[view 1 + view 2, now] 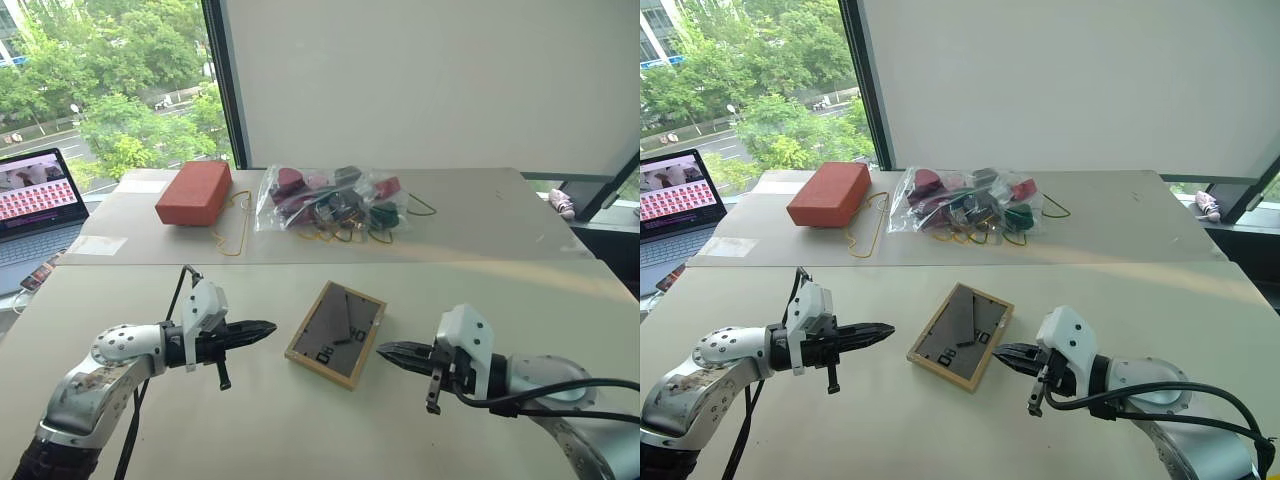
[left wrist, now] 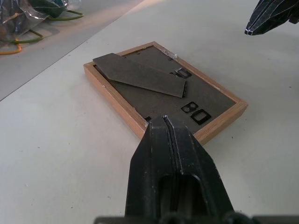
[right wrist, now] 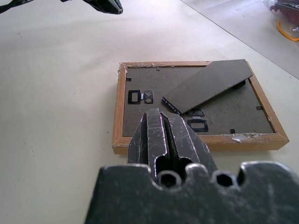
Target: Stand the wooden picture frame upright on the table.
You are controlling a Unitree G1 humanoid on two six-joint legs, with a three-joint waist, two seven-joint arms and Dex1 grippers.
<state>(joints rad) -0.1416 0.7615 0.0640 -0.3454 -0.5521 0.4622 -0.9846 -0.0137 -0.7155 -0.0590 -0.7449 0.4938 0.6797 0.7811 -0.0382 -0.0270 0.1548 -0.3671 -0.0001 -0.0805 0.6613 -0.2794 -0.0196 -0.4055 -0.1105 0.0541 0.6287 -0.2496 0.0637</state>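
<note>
The wooden picture frame point(image 1: 336, 334) lies flat and face down on the pale table point(image 1: 300, 430), its dark grey back and flap stand point(image 2: 140, 74) facing up. My left gripper point(image 1: 268, 329) hovers just to the left of the frame, shut and empty, pointing at it. My right gripper point(image 1: 383, 350) hovers just to the right of the frame, also shut and empty, pointing back at it. Both wrist views look along shut fingers at the frame point(image 3: 196, 100), and neither gripper touches it.
A brick-red block point(image 1: 194, 192) and a clear bag of coloured items point(image 1: 330, 198) lie on the far part of the table, with yellow cord beside them. An open laptop point(image 1: 38, 195) sits at the far left.
</note>
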